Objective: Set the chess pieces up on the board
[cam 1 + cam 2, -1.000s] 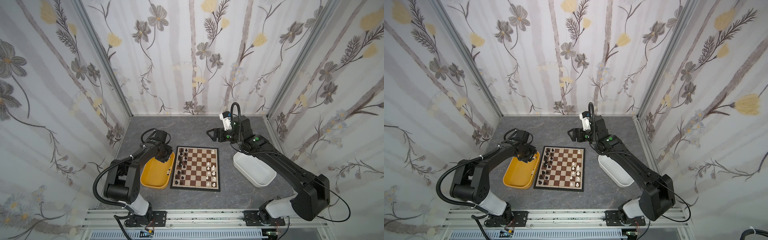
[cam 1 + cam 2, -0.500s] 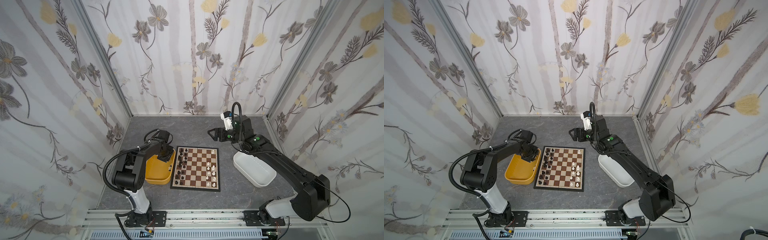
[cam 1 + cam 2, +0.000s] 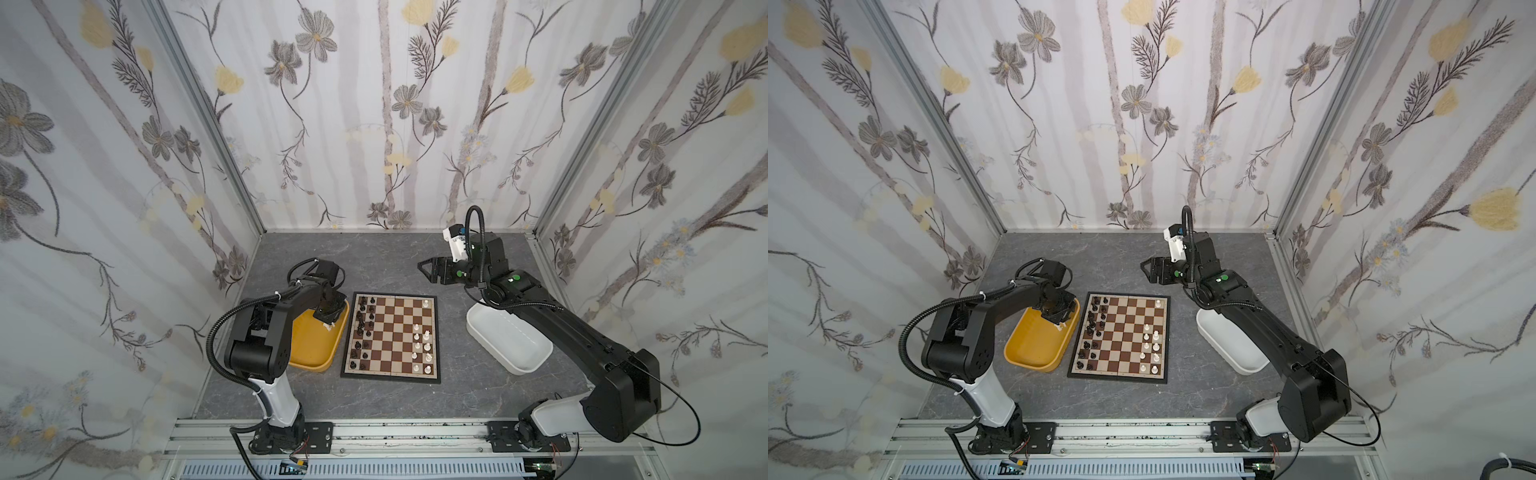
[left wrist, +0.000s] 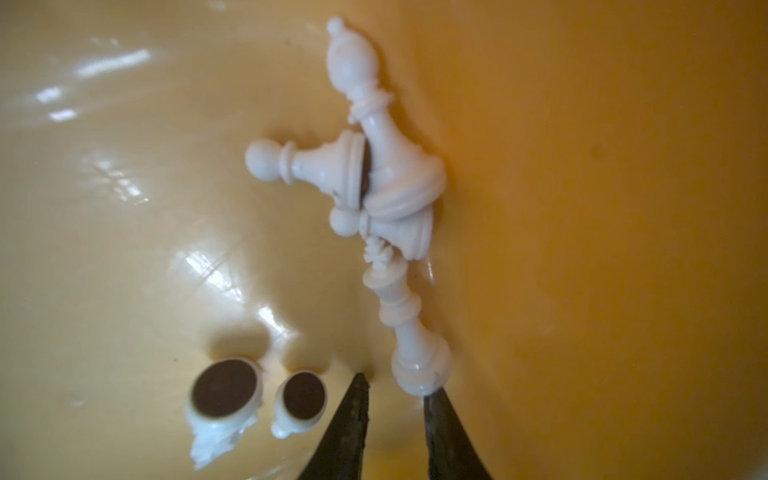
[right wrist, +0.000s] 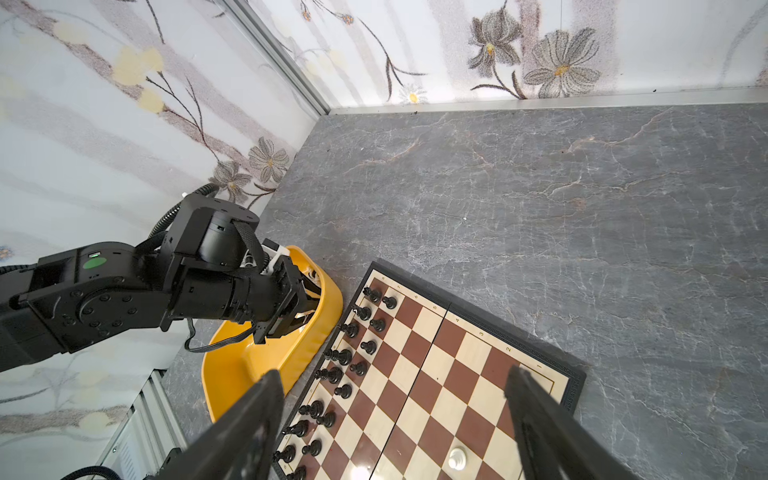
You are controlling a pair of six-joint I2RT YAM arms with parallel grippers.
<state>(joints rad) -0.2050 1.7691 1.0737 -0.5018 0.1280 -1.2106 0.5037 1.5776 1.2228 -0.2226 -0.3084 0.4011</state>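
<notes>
The board (image 3: 395, 332) (image 3: 1121, 337) lies mid-table. Black chess pieces (image 3: 363, 328) (image 5: 345, 357) fill its two left columns, and several white ones (image 3: 424, 345) stand near its right edge. More white pieces lie in the yellow tub (image 3: 309, 357) (image 4: 582, 249): a bishop (image 4: 365, 104), two pawns (image 4: 303, 166), a king (image 4: 403, 316) and two tipped with dark bases showing (image 4: 224, 388). My left gripper (image 4: 395, 384) (image 3: 328, 321) is down in that tub, open by a narrow gap, one fingertip (image 4: 432, 399) touching the king's base. My right gripper (image 5: 395, 386) (image 3: 426, 270) hangs open above the board's far edge.
A white tub (image 3: 507, 345) (image 3: 1233, 349) stands right of the board under the right arm. The yellow tub (image 5: 232, 365) touches the board's left rim. Floral walls close in three sides; a metal rail runs along the front.
The left gripper's jaws have narrowed inside the yellow tub and the left arm's elbow has swung toward the board. The right arm has barely moved.
</notes>
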